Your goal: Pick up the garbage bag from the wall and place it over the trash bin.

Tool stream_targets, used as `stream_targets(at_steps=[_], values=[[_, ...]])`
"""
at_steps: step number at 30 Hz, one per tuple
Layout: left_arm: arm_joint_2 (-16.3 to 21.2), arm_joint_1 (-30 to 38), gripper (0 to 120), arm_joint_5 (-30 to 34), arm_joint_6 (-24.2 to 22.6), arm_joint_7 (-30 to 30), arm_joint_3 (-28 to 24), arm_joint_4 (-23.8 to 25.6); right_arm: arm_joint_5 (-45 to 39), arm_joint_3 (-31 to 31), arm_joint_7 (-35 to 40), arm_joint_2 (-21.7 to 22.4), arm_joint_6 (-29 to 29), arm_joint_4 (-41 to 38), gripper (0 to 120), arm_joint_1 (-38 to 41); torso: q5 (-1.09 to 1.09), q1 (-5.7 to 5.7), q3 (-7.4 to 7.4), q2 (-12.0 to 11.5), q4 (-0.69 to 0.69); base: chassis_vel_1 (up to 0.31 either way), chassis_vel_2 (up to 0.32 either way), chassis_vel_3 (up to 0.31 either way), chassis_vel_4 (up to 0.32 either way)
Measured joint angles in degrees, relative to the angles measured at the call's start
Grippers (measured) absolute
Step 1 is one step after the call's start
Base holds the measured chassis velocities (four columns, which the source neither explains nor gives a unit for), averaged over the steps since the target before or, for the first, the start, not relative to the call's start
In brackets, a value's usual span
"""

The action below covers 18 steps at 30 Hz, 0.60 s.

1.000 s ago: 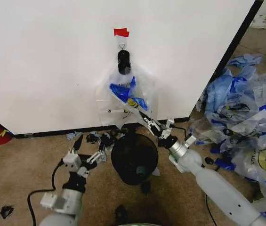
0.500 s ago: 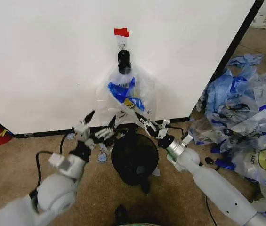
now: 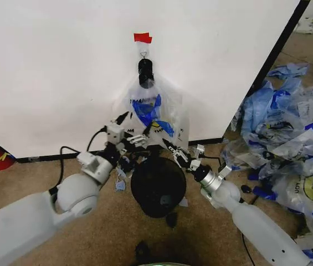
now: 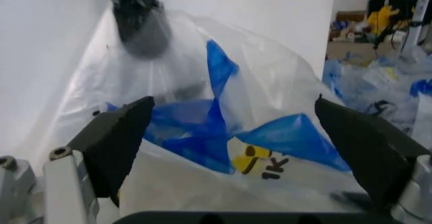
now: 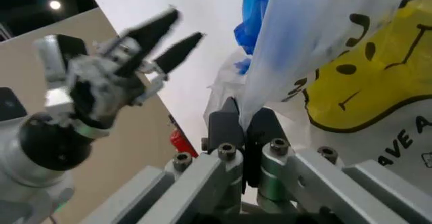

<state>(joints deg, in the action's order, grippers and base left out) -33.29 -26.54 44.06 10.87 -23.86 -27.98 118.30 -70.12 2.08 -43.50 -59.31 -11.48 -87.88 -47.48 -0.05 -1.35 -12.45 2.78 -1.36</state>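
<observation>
Your right gripper pinches the garbage bag, hanging on the wall above the trash bin; left gripper gapes beside it. Tugging may tear film.

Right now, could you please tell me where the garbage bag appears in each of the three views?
Head view: the garbage bag hangs on the wall above the trash bin.
Left wrist view: the bag spans the middle, between the left pincer's open fingers.
Right wrist view: the bag is upper right, pinched in the right pincer.
Shared landmark: its yellow smiley print.
</observation>
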Motion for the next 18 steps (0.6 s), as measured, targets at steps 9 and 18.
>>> stream_targets(at_steps=[9, 18], values=[[-2.02, 6.81, 94, -1.47, -1.93, -1.73, -5.5, -3.34, -0.13, -0.24, 0.0, -0.06, -0.03, -0.53, 0, -0.01, 0.0, 0.0, 0.0, 0.0, 0.01, 0.0, 0.0, 0.0, 0.0], [-3.0, 10.99, 94, -4.6, -4.53, -3.92, -10.74, -5.0, -0.54, -0.16, 0.2, 0.12, -0.03, -0.33, 0, 0.87, 0.0, 0.0, 0.0, 0.0, 0.01, 0.0, 0.0, 0.0, 0.0]])
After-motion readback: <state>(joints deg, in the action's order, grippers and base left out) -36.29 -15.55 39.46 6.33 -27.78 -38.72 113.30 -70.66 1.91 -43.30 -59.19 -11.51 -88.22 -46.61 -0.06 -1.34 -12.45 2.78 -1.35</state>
